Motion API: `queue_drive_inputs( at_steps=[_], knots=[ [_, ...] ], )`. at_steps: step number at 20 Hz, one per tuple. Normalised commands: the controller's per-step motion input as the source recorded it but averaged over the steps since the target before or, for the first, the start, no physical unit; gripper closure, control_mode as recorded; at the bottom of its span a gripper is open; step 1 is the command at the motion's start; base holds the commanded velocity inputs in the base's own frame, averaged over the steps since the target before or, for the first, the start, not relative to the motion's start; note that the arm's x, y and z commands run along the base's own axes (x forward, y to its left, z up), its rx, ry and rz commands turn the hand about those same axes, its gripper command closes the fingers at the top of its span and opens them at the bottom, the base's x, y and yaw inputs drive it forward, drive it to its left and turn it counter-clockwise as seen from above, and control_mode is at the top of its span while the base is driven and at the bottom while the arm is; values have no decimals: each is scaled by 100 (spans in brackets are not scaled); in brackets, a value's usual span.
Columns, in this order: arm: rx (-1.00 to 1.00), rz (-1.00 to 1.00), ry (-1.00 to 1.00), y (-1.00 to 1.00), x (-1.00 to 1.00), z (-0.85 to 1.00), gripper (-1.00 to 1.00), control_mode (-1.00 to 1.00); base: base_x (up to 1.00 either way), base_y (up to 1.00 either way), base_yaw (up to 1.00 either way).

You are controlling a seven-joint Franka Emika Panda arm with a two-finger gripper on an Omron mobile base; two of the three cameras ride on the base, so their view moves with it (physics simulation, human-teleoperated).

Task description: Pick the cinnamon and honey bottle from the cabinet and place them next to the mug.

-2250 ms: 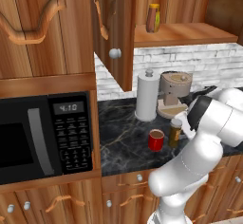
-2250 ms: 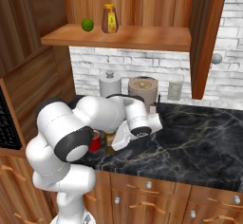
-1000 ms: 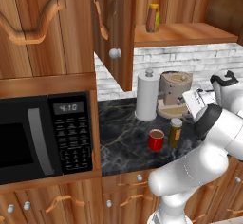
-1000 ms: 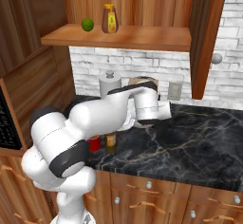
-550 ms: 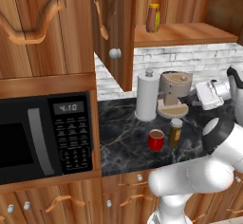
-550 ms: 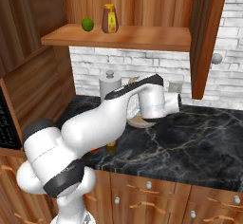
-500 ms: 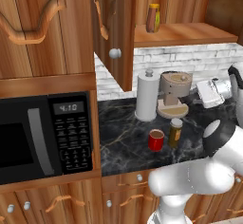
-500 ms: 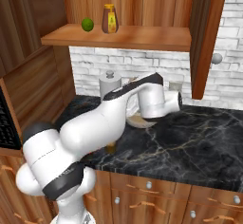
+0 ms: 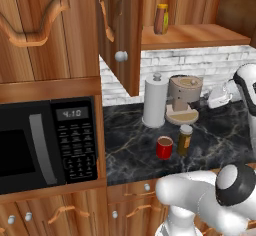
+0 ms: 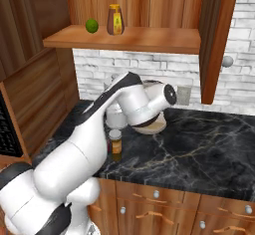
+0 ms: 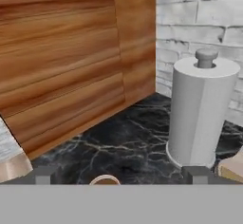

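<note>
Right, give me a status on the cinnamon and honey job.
Done: the cinnamon stands on the counter beside the mug. In hand: nothing, the claw is open and empty above the counter. Left: the honey bottle is on the cabinet shelf.

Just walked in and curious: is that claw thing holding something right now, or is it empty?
Gripper: open and empty, its two fingertips spread wide apart above the mug rim.

The only readable text was the clock on the microwave, at the left of the left base view: its small display above the keypad showed 4:10. The keypad buttons below it carried markings too small to make out.
</note>
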Motion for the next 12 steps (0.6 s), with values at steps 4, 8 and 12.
queue_drive_inputs(
  at_steps=[4,8,12],
  knots=[
    [-23,-34,16,36,-26,49,-100,-100,0,0,0],
    [-19,-29,12,26,-21,83,-100,-100,0,0,0],
    [-11,-26,6,3,-24,96,-100,-100,0,0,0]
  ],
)
